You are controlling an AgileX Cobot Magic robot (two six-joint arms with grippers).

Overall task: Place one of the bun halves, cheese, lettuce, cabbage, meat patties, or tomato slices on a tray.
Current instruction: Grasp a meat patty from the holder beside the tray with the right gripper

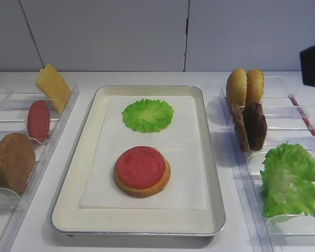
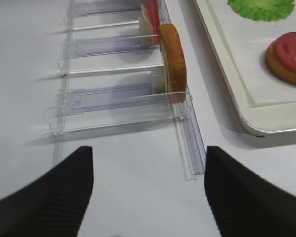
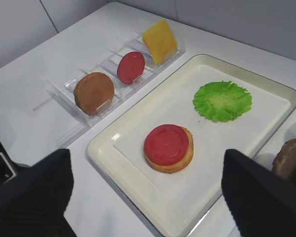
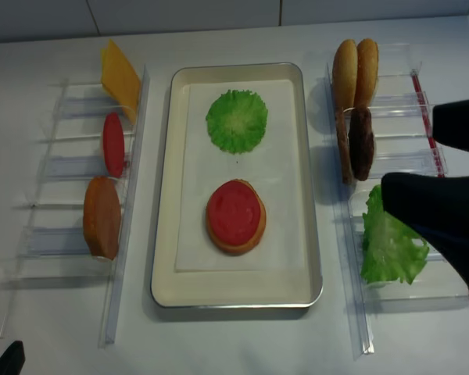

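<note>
A: What's on the tray (image 1: 212, 173)?
B: A tomato slice (image 1: 140, 167) lying on 1 bun half (image 1: 142, 187) near the front, and a round green leaf (image 1: 147, 115) behind it, apart.
A: The hands?
B: The right hand (image 3: 148, 197) hangs above the right rack, fingers (image 3: 259, 195) spread wide, empty. The left hand (image 2: 149, 192) hovers over the tabletop (image 2: 24, 74) by the left rack (image 2: 113, 98), also open, empty.
A: The patties?
B: 2 meat patties (image 1: 250, 126) stand upright in the right rack (image 1: 299, 113).

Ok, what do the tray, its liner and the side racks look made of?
Tray: metal by the look, shiny silver rim, matte cream inside. Liner: thin white sheet, probably paper. Racks: clear hard plastic, see-through with glossy edges.
</note>
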